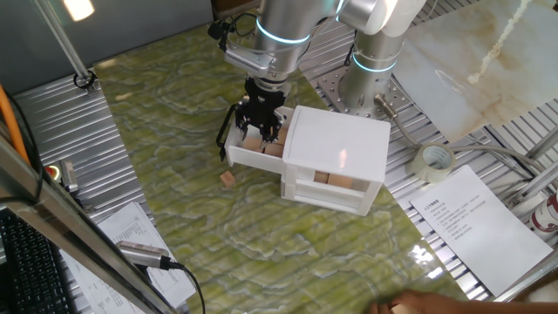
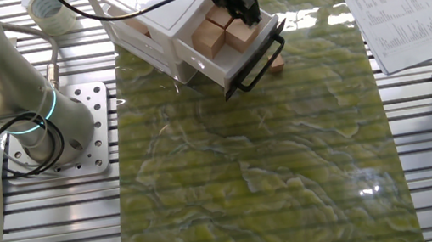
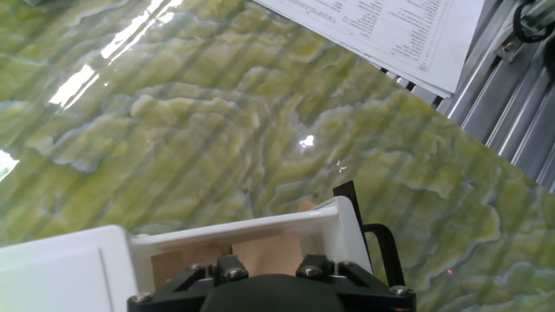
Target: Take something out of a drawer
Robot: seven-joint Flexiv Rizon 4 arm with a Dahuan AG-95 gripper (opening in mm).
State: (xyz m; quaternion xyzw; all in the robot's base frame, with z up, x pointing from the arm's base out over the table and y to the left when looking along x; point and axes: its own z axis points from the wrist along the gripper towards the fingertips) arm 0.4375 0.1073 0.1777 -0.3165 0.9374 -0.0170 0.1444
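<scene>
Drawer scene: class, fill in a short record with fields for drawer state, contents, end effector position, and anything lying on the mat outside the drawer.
drawer state: drawer pulled open from the cabinet
contents: several wooden cubes
end effector position: end effector reaching down into the drawer among the cubes; grip cannot be told
outside the drawer: one cube on the green mat beside the drawer

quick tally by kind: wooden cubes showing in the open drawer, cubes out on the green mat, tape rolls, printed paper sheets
small light-brown wooden cubes showing in the open white plastic drawer: 3 (the gripper may hide more)
wooden cube on the green mat: 1
roll of clear tape: 1
printed paper sheets: 2
total: 7
</scene>
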